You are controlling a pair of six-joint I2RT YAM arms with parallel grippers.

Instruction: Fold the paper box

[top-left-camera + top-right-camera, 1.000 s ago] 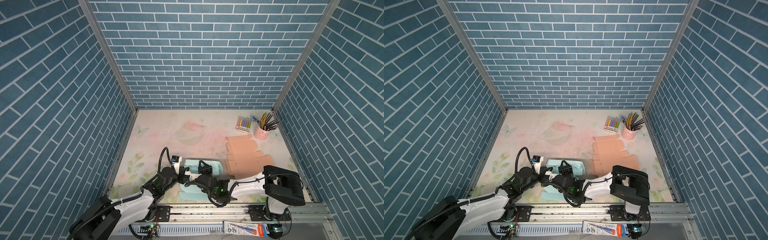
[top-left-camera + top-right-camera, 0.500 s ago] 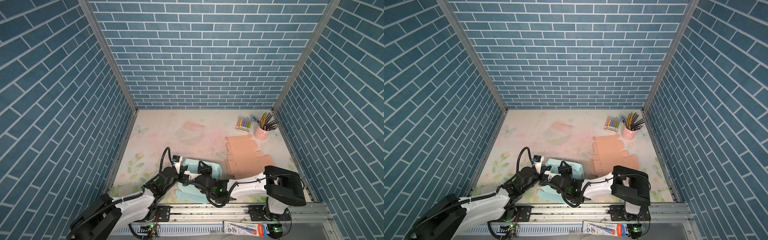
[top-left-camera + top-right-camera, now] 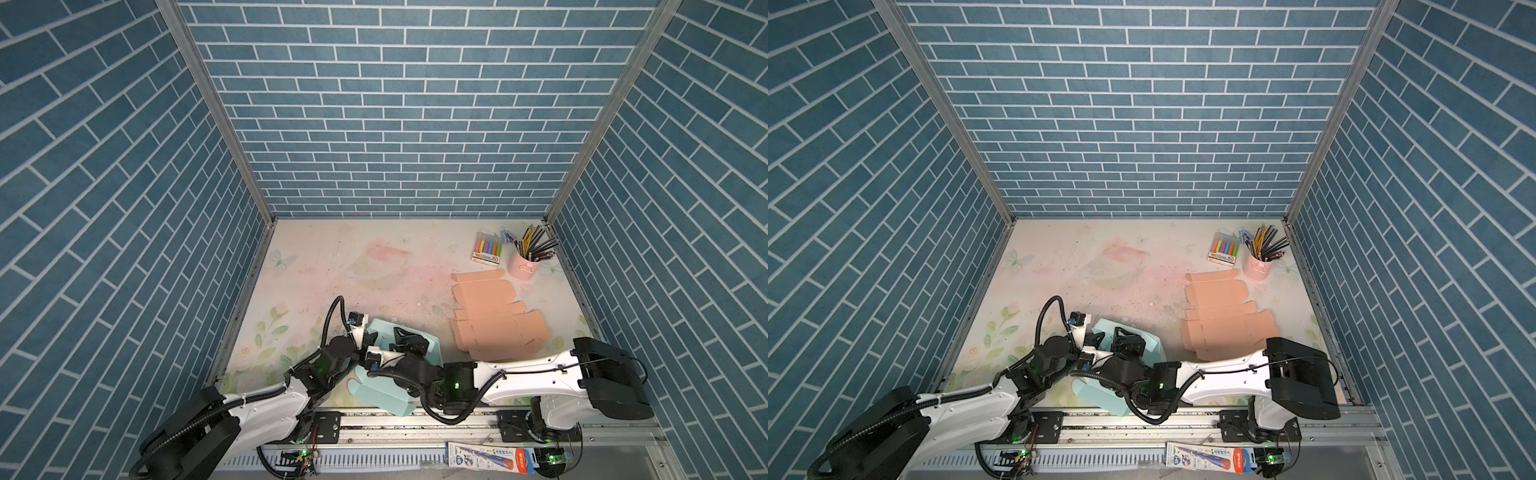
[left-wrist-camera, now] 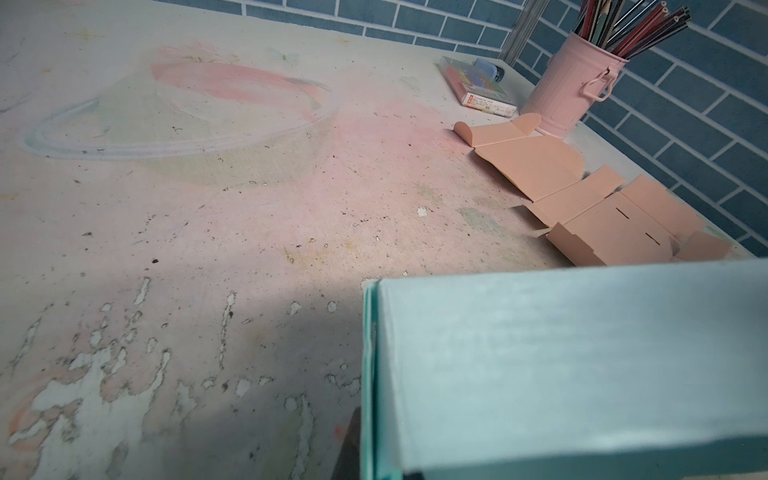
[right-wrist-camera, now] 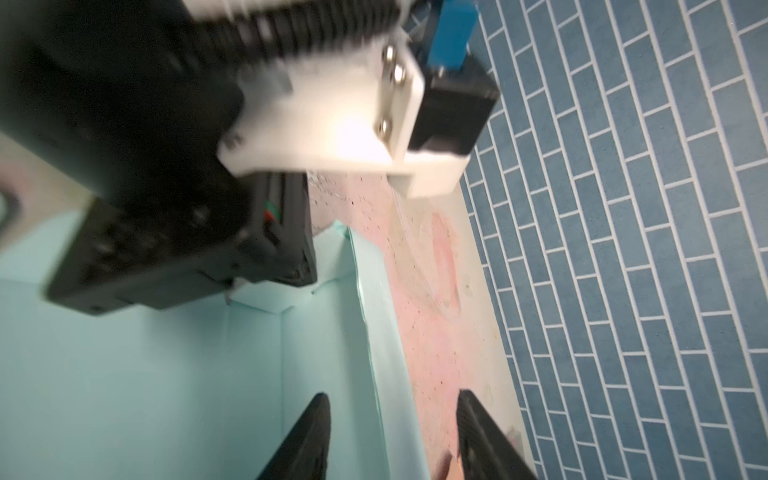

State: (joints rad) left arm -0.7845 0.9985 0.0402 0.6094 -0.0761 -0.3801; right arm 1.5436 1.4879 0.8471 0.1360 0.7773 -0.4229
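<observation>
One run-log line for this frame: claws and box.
left claw: at teal paper box corner, grip unclear | right claw: open, straddling box wall | peach cardboard blank: unfolded, untouched

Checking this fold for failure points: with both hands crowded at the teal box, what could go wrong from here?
1. The right hand is open, astride a raised wall of the teal box without gripping; that wall may flop back.
2. The left hand works close beside it in the box, so the two could collide.
3. The box's near corner lies at the front edge of the table; a push might slide it off.
</observation>
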